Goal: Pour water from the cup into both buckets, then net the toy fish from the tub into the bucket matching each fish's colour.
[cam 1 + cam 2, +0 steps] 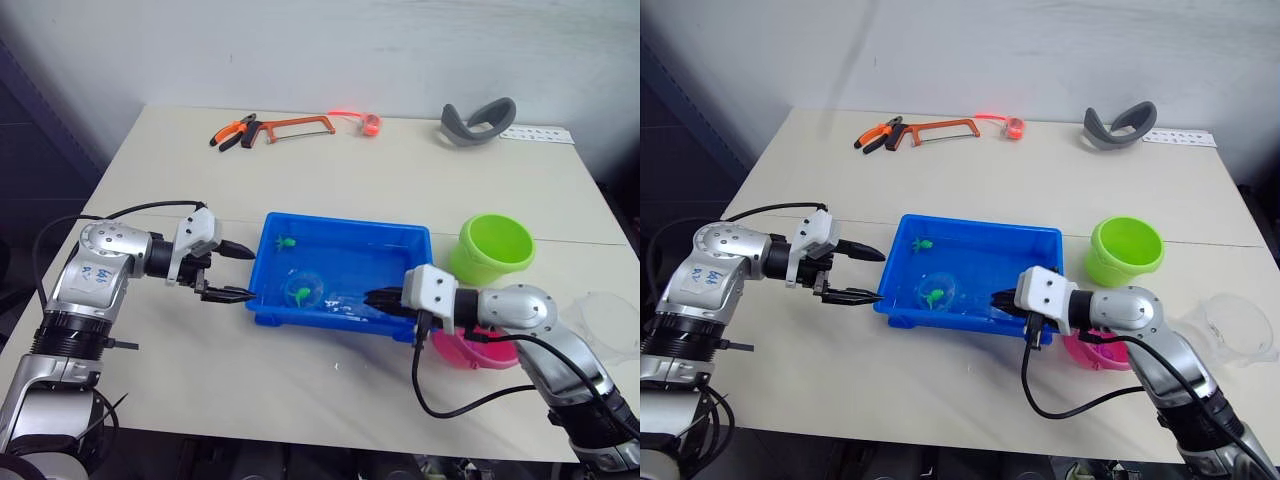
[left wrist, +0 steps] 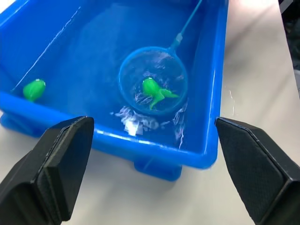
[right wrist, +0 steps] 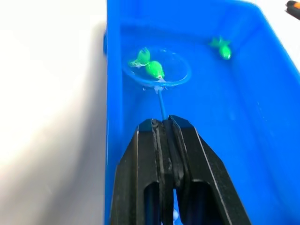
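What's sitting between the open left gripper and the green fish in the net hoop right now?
In the left wrist view, the tub's blue wall stands between the left gripper and the netted green fish; past it, water and the net's hoop.

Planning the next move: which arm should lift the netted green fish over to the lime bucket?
Right. The right gripper is shut on the net, whose hoop rings a green fish, with the lime bucket on that side. The left gripper is open, outside the tub.

My matt black jaws face a glossy, smooth bright blue plastic tub [image 2: 213, 75]; the pale beige counter [image 1: 400, 180] looks smooth and matt.
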`<state>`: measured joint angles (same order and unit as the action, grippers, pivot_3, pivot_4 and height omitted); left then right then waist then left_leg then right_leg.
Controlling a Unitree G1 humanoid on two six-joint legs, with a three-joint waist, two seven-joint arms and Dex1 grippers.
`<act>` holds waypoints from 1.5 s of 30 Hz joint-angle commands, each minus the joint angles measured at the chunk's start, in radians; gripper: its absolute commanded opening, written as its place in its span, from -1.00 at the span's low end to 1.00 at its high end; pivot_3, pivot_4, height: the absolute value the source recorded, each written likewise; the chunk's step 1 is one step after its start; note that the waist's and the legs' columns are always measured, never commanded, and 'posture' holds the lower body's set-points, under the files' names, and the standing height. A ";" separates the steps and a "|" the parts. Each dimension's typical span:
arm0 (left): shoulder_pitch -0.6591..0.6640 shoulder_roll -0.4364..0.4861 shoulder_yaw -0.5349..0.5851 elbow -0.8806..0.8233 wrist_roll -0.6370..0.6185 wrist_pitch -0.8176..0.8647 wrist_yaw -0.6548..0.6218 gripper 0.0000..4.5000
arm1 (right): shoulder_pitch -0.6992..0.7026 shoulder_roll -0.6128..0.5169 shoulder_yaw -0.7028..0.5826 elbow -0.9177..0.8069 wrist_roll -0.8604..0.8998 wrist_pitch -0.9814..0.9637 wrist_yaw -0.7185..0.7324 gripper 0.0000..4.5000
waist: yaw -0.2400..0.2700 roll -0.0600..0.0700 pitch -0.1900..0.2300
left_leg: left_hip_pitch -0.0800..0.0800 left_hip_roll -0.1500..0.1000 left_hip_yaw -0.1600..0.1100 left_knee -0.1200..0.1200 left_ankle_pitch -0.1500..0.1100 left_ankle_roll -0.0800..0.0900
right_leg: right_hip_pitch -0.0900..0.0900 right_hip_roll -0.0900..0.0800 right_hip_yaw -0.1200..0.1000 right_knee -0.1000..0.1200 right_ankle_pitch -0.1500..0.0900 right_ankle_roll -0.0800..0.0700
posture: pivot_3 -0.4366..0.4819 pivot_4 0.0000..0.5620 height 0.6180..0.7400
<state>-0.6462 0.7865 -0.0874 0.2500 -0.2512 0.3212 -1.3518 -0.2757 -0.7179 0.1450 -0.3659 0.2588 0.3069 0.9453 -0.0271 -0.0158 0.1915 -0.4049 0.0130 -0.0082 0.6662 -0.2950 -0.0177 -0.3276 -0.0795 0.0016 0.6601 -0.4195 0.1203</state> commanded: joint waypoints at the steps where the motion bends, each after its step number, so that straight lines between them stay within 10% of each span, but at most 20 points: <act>1: -0.043 -0.028 0.032 -0.004 -0.047 0.028 0.009 0.99 | 0.025 -0.007 -0.110 -0.103 0.119 0.121 -0.031 -1.00 | 0.002 0.000 0.000 | 0.000 0.000 0.000 0.000 0.000 0.000 | 0.000 0.000 0.000 0.000 0.000 0.000 | -0.05 -0.47 1.00; 18: -0.200 -0.315 0.008 0.048 -0.140 0.135 0.064 0.99 | 0.338 -0.097 -0.823 -0.375 0.377 0.407 -0.194 -1.00 | 0.014 0.000 0.000 | -0.001 -0.001 0.001 0.000 0.000 0.000 | 0.001 0.002 0.001 0.000 0.000 0.000 | -0.05 -0.47 1.00; 27: -0.267 -0.374 -0.034 0.163 -0.105 0.041 0.020 0.99 | 0.516 -0.168 -1.061 -0.300 0.240 0.370 -0.185 -1.00 | 0.026 0.000 0.000 | 0.000 -0.002 0.003 -0.001 0.000 0.001 | 0.001 0.002 0.003 -0.001 0.000 0.000 | -0.05 -0.47 1.00; 45: -0.267 -0.373 -0.032 0.178 -0.091 0.018 0.013 0.99 | 0.761 -0.396 -0.971 0.073 -0.767 -0.738 -0.424 -1.00 | 0.023 0.000 0.000 | 0.000 -0.001 0.005 -0.002 0.000 0.001 | 0.000 0.002 0.004 -0.001 0.000 0.000 | -0.05 -0.47 1.00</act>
<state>-0.9079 0.4026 -0.1313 0.4499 -0.3414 0.3464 -1.3336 0.4871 -1.0955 -0.7702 -0.3078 -0.4344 -0.3274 0.5773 -0.0045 -0.0158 0.1912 -0.4045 0.0115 -0.0034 0.6645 -0.2953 -0.0171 -0.3280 -0.0773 0.0060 0.6592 -0.4195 0.1204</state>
